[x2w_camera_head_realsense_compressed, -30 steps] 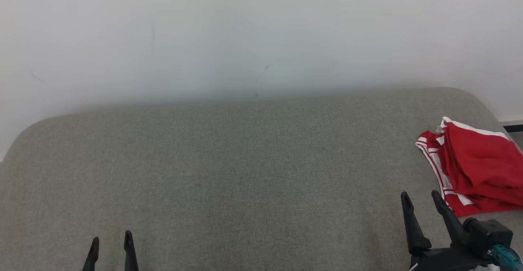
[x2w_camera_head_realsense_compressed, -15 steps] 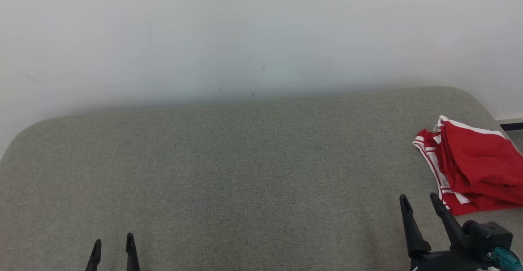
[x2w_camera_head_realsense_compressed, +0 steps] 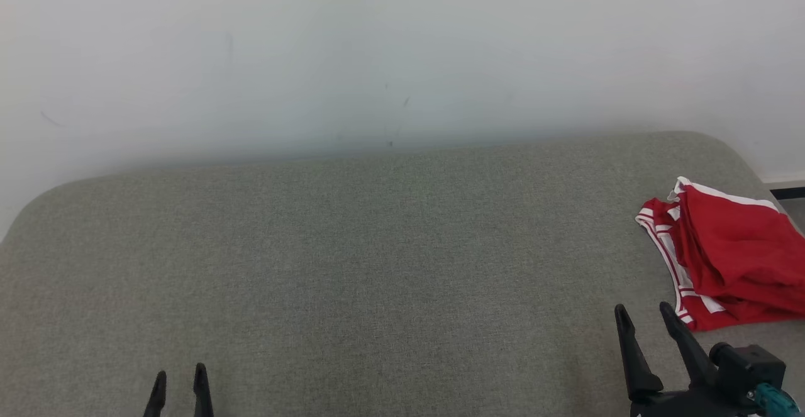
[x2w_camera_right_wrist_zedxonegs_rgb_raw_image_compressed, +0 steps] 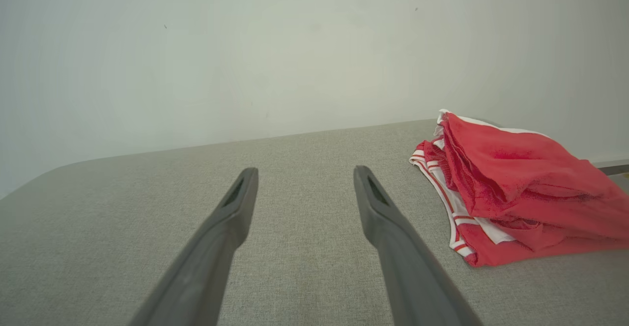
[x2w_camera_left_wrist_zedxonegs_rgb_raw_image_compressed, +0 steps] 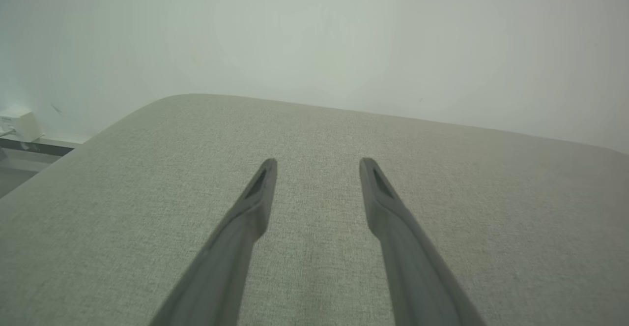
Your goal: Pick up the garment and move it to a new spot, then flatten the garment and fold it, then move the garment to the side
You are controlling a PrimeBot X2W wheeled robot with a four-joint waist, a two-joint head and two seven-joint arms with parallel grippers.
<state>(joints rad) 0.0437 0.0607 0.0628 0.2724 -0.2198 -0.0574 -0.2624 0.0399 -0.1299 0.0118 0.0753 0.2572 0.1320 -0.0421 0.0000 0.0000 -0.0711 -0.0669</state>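
Garment [x2w_camera_head_realsense_compressed: 729, 260]: one piece, red with white striped trim, bunched in loose folds. It lies at the far right end of the grey padded surface [x2w_camera_head_realsense_compressed: 377, 247], close to its rounded corner. Nothing is touching it.

My right gripper [x2w_camera_head_realsense_compressed: 643, 309] is just left of the garment's near edge and apart from it. Its two fingers are spread, with bare grey fabric between them, so it is released and grasping nothing. My left gripper [x2w_camera_head_realsense_compressed: 180, 371] is well apart from the garment, at the lower left. Its two fingers are also parted over bare fabric and it is empty.

From above, the head view gives the garment's outline and the dark skirting strip [x2w_camera_head_realsense_compressed: 789, 192] beyond it. The right wrist view gives the garment side-on: stacked layers, with the white trim running along its left edge and under the red. The left wrist view takes in a small white box [x2w_camera_left_wrist_zedxonegs_rgb_raw_image_compressed: 17, 124] on the wall past the pad's far left corner.

Count: one garment, two grippers, two fingers each, one pad, a plain pale wall [x2w_camera_head_realsense_compressed: 402, 46] behind.
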